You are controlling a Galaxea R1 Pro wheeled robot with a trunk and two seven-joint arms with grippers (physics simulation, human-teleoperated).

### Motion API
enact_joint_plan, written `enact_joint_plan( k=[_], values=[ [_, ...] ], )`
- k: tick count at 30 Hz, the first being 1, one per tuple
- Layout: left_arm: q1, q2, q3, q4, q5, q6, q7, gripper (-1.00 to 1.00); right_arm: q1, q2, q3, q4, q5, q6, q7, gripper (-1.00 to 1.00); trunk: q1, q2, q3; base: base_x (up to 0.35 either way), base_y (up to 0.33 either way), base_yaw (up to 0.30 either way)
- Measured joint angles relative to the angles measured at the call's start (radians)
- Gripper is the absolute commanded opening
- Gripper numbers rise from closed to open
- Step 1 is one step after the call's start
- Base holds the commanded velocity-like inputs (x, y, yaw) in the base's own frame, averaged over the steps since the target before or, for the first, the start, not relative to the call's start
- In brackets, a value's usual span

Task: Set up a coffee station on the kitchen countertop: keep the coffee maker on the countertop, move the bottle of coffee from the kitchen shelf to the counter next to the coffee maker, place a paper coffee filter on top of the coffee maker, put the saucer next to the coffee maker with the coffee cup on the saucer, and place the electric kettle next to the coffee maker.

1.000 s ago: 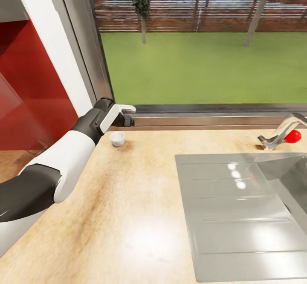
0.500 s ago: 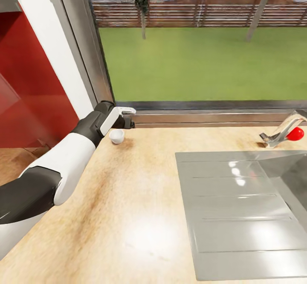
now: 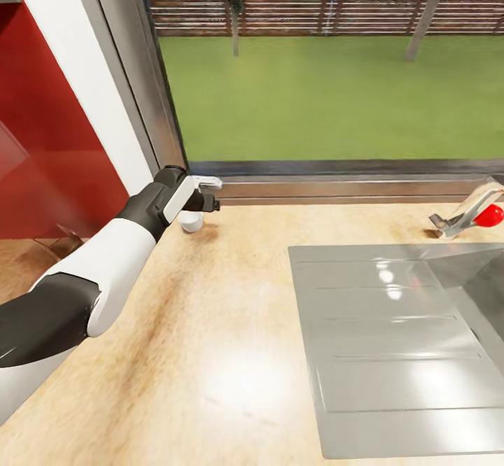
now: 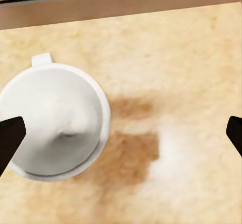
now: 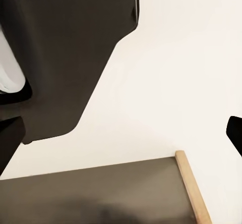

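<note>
A small white coffee cup (image 3: 190,223) stands upright on the wooden countertop (image 3: 210,326) near the window sill, at the back left. My left gripper (image 3: 212,194) hovers just above and behind it, and my wrist partly covers the cup in the head view. In the left wrist view the cup (image 4: 55,120) lies off to one side below the open left gripper (image 4: 121,138), close to one dark fingertip (image 4: 10,138); nothing is held. My right gripper (image 5: 121,133) is open and holds nothing, facing a dark part of my own body and a white surface.
A steel sink drainboard (image 3: 392,340) takes up the right of the counter, with a faucet (image 3: 458,217) and its red knob (image 3: 488,215) at the back right. The window frame (image 3: 336,189) runs along the back. A red cabinet (image 3: 42,151) stands at the left.
The head camera has shifted slightly, so the whole picture moved. My left gripper has come closer over the cup, which is now partly covered by the wrist.
</note>
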Motion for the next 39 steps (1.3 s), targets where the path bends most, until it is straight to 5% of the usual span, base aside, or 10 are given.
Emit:
enact_joint_plan(
  k=[39],
  values=[
    [0.035,0.002,0.0,-0.005,-0.001,-0.001,0.0,1.0,0.0,0.0,0.002,0.0,0.003,0.001,0.007,1.0,0.0,0.0,-0.022,0.0,0.0,0.015]
  ],
)
